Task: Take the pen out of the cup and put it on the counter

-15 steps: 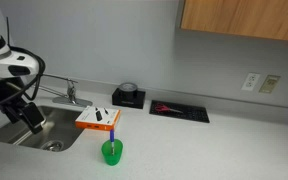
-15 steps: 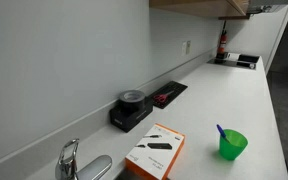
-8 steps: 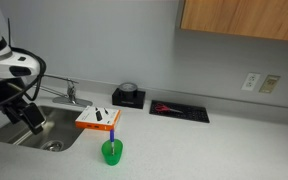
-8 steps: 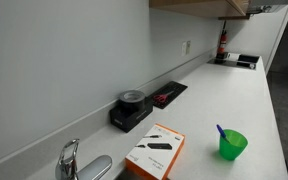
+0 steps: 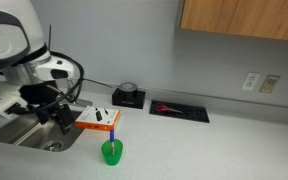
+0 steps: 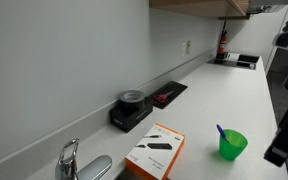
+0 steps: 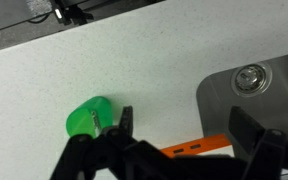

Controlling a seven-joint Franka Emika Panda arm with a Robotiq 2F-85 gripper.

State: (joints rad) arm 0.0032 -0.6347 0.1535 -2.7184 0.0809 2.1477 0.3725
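Nearest, toward the front of the counter (image 5: 214, 145): a green cup (image 5: 112, 153), upright, with the pen (image 5: 113, 133) leaning inside and poking above the rim, not yet taken out. Just behind the cup, an orange box (image 5: 97, 120), close but apparently not touching. Left of the box, over the right edge of the sink (image 5: 19, 130), the gripper (image 5: 61, 117), well short of the cup; in the wrist view, fingers (image 7: 259, 140) spread wide apart with nothing between, cup off to the left. Judged to be the approach step, no grasp begun. Farther back, a faucet (image 5: 72, 93) behind the sink, then a black device (image 5: 128, 96) and a black tray (image 5: 179, 110) along the wall, well clear of the work. Possible trouble from here: toppling the light cup by clipping its rim with a finger on the way down; lifting or dragging the cup along with the pen through pinching too low or pulling at a slant against the cup wall; merely nudging the thin, tilted pen by closing off-centre, sending it sliding round the rim; bumping the box while swinging right from the sink, given its closeness to the cup; losing the pen from a shallow grip on a slick barrel, with a roll off the near edge or left into the sink as the likely end. Safest course, as a guess: straight down over the exposed end, a vertical lift until clear of the rim, then release low over open counter to the right.
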